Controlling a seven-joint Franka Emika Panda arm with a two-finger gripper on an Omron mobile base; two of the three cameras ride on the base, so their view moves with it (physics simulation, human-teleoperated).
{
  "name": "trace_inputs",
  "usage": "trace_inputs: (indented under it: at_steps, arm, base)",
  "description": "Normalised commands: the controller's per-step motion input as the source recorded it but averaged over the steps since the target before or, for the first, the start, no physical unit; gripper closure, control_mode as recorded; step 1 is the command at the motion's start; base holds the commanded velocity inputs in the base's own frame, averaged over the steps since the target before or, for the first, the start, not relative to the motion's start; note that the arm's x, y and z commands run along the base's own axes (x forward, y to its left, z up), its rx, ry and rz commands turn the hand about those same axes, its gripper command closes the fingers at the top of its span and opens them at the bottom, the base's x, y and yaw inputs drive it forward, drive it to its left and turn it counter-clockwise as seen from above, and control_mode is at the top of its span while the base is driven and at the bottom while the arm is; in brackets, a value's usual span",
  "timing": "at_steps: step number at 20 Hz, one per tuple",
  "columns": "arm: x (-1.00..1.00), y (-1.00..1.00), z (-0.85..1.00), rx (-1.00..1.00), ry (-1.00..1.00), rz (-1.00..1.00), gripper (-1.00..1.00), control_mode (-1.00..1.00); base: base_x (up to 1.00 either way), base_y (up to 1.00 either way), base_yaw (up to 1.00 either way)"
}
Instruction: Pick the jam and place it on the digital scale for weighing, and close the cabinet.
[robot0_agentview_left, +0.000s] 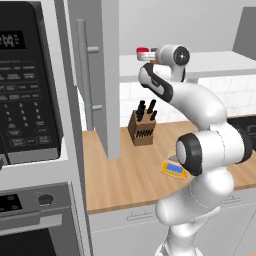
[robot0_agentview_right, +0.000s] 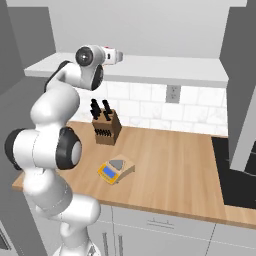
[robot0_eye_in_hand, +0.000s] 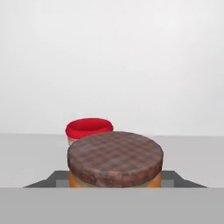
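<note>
The jam (robot0_eye_in_hand: 116, 157), a small jar with a dark brown lid and orange contents, stands on the cabinet's pale shelf (robot0_agentview_left: 225, 62) right in front of the hand. My gripper (robot0_eye_in_hand: 116, 180) is shut on it, with one dark finger (robot0_eye_in_hand: 59, 178) against each side of the jar. From the base, the gripper (robot0_agentview_left: 149, 59) reaches up into the open cabinet, whose grey door (robot0_agentview_left: 102, 75) stands swung out. The yellow digital scale (robot0_agentview_left: 175, 167) (robot0_agentview_right: 116, 170) lies on the wooden counter, below the arm.
A shorter red jar (robot0_eye_in_hand: 89, 129) (robot0_agentview_left: 143, 51) sits just behind the jam on the shelf. A knife block (robot0_agentview_right: 106, 127) stands at the back of the counter (robot0_agentview_right: 170, 165). A black microwave (robot0_agentview_left: 27, 85) and an oven (robot0_agentview_left: 35, 220) are at the left, a dark stovetop (robot0_agentview_right: 240, 175) at the right.
</note>
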Motion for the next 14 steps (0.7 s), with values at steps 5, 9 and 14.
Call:
trace_inputs:
  at_steps: [5, 9, 14]
  arm:
    - [-1.00, -0.09, 0.00, 0.03, -0.27, 0.00, 1.00, -1.00]
    - [-1.00, -0.15, 0.00, 0.05, -0.30, 0.00, 1.00, -1.00]
    - [-1.00, -0.33, 0.00, 0.00, -0.22, -0.02, 1.00, -1.00]
  base:
    - [0.00, 0.00, 0.00]
    - [0.00, 0.00, 0.00]
    - [0.00, 0.00, 0.00]
